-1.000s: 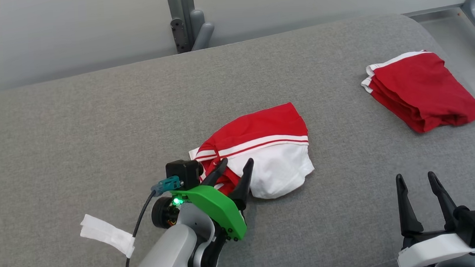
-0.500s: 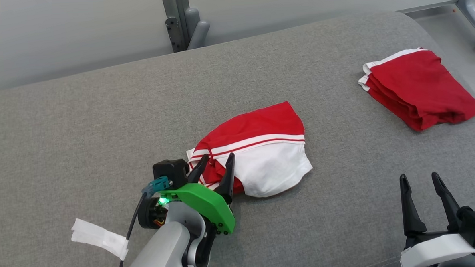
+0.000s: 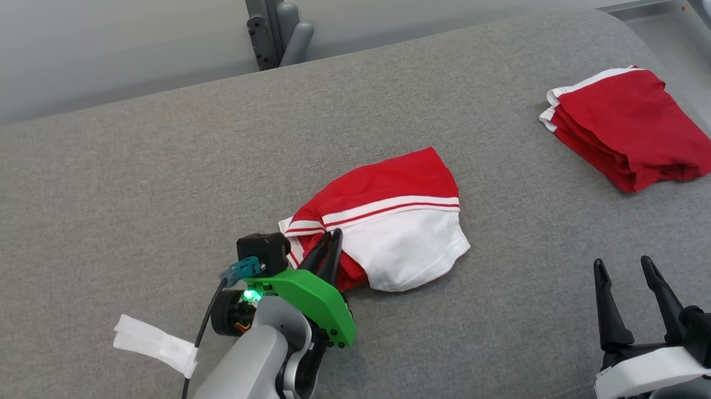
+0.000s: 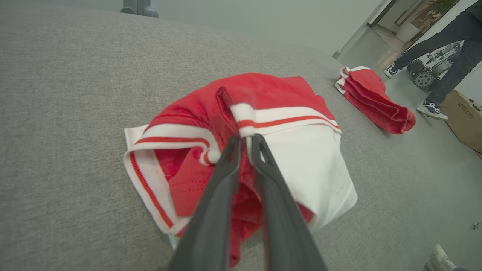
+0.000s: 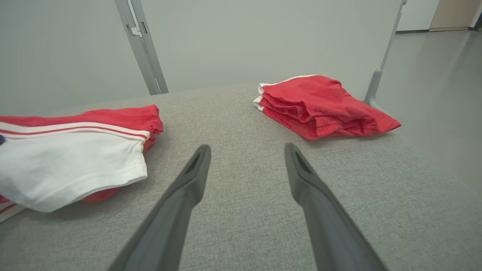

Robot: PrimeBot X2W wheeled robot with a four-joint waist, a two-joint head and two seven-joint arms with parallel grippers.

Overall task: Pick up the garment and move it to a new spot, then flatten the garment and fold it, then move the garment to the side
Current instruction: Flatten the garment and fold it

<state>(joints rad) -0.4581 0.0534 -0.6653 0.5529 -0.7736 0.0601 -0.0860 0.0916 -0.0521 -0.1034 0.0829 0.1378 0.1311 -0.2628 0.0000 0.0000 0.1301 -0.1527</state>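
A crumpled red and white garment (image 3: 405,245) lies near the middle of a grey fabric-covered desk (image 3: 121,203), slightly toward the near edge. The left hand (image 3: 331,239) pinches its bunched near-left end, fingers narrow around the cloth, which is not yet lifted. The right hand (image 3: 622,266) rests wide and empty at the near right corner. A folded red garment (image 3: 628,127) sits by the far right corner. The pickup seems barely begun; moving, flattening, folding and setting aside remain.
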